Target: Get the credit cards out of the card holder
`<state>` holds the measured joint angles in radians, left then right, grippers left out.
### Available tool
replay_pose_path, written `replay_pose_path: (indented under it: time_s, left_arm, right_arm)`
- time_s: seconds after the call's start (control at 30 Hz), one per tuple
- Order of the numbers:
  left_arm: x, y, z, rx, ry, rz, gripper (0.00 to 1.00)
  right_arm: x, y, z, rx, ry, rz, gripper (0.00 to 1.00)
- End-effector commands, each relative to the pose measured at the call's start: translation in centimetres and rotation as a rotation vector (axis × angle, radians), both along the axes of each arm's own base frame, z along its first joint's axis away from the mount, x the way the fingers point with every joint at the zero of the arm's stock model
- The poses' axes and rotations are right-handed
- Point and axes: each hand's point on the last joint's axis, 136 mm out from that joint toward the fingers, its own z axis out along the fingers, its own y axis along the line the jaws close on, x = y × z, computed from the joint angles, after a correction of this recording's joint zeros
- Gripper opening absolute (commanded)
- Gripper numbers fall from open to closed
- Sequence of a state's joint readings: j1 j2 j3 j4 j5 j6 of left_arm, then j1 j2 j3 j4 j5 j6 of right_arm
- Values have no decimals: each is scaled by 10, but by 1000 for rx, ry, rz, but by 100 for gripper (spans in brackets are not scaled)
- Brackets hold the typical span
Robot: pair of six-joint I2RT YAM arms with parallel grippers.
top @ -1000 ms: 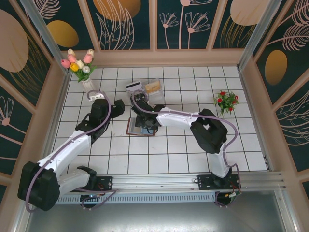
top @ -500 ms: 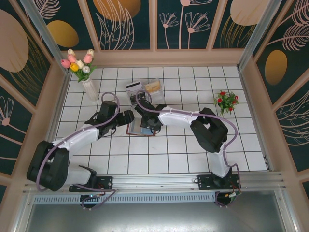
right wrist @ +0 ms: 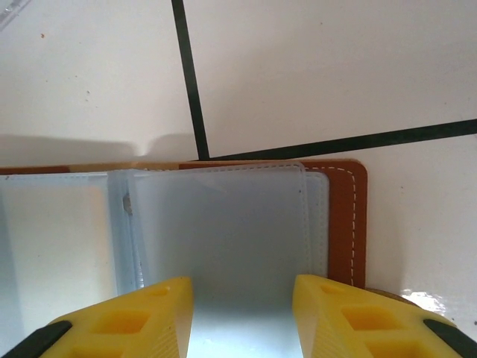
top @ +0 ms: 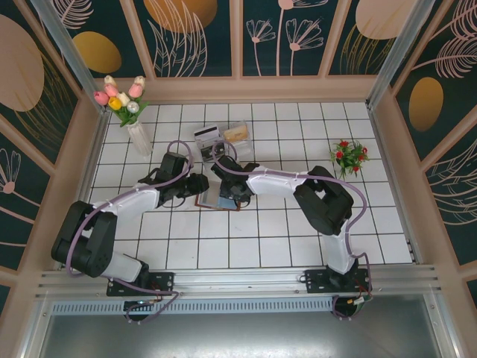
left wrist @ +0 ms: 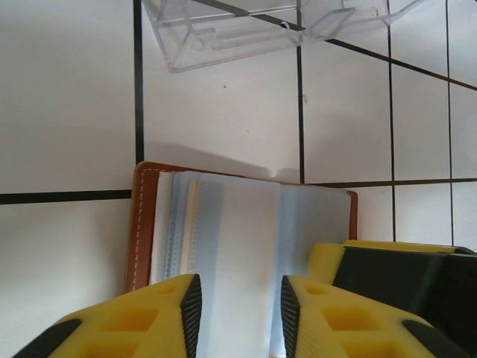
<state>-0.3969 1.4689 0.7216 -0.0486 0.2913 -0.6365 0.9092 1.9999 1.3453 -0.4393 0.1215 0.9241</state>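
The card holder (top: 212, 197) lies open on the white tiles, brown rim round blue-grey plastic sleeves (left wrist: 246, 231). My left gripper (left wrist: 238, 317) hovers low over its left half, jaws a narrow gap apart with a sleeve showing between them. My right gripper (right wrist: 242, 321) is over the right half (right wrist: 223, 224), jaws apart above a lifted sleeve. In the top view the left gripper (top: 200, 185) and the right gripper (top: 227, 192) meet over the holder. I cannot make out credit cards through the sleeves. A striped card (top: 206, 133) lies in the clear tray.
The clear plastic two-compartment tray (top: 223, 134) stands just beyond the holder, its near wall (left wrist: 223, 45) close ahead of the left gripper. A vase of tulips (top: 123, 101) is at the back left, red flowers (top: 349, 154) at the right. Wooden walls surround the floor.
The left arm swung in from the left to the card holder and its jaws narrowed. The right gripper stayed on the holder and narrowed a little.
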Motion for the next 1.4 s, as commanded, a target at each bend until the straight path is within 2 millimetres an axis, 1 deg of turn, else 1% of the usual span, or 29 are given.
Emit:
replay_pose_path:
  time_s: [0.0, 0.17, 0.23, 0.33, 0.57, 0.73, 0.87, 1.23, 1.37]
  left_arm:
    - [0, -2, -1, 4, 25, -27, 34]
    - [-2, -2, -12, 27, 60, -46, 33]
    - [-4, -3, -16, 26, 73, -56, 31]
    - [-5, -4, -21, 32, 89, -63, 30]
    - [-6, 3, -31, 72, 101, -56, 33]
    - [-9, 3, -37, 78, 118, -60, 35]
    - [-11, 1, -39, 67, 129, -71, 34]
    - [-9, 7, -43, 107, 130, -59, 36]
    - [-9, 7, -41, 112, 127, -58, 33]
  right_arm:
    - [-8, -9, -11, -8, 43, -2, 43]
    - [-10, -11, -13, -9, 46, -6, 43]
    - [-10, -11, -13, -8, 46, -8, 43]
    - [-11, -12, -13, -8, 46, -7, 43]
    - [-11, -12, -14, -7, 47, -8, 43]
    - [-11, -12, -16, -10, 51, -7, 43]
    - [-12, -13, -16, -13, 51, -6, 43]
    - [-12, -14, -19, -15, 58, -6, 43]
    - [-13, -14, -21, -17, 61, -6, 43]
